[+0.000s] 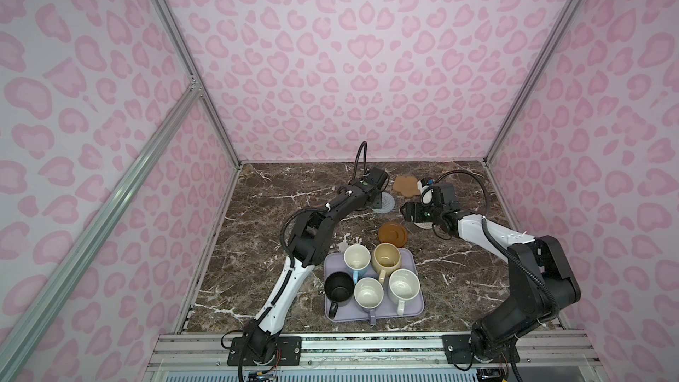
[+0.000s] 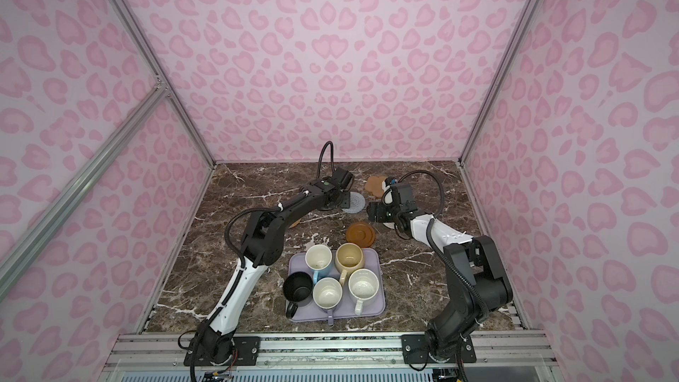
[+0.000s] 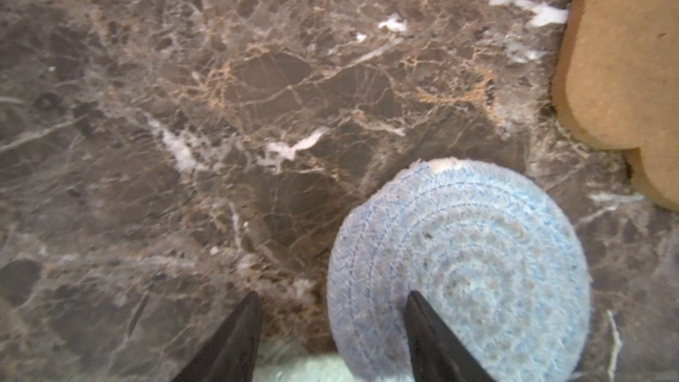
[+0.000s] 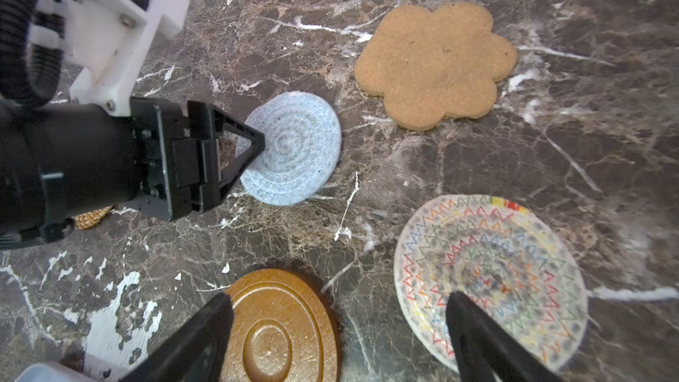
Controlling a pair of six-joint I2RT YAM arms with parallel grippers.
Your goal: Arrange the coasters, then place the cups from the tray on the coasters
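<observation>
The blue-grey woven coaster (image 3: 459, 270) lies flat at the back of the table (image 1: 294, 192). My left gripper (image 3: 332, 310) is open and straddles its rim, one finger (image 4: 253, 141) over the weave. The right gripper (image 4: 338, 310) hangs open above the gap between the brown wooden disc (image 4: 279, 328) and the cream coaster (image 4: 488, 251). The tan flower coaster (image 4: 437, 64) lies behind them. An edge of the orange woven coaster (image 4: 92, 216) peeks from under the left arm. Several cups stand on the lavender tray (image 1: 414, 308), among them the black (image 1: 338, 287) and the pale yellow (image 1: 385, 257).
Pink patterned walls (image 1: 349, 67) close in the dark marble table on three sides. A metal rail (image 1: 367, 347) with both arm bases runs along the front edge. The tray sits front centre between the arms.
</observation>
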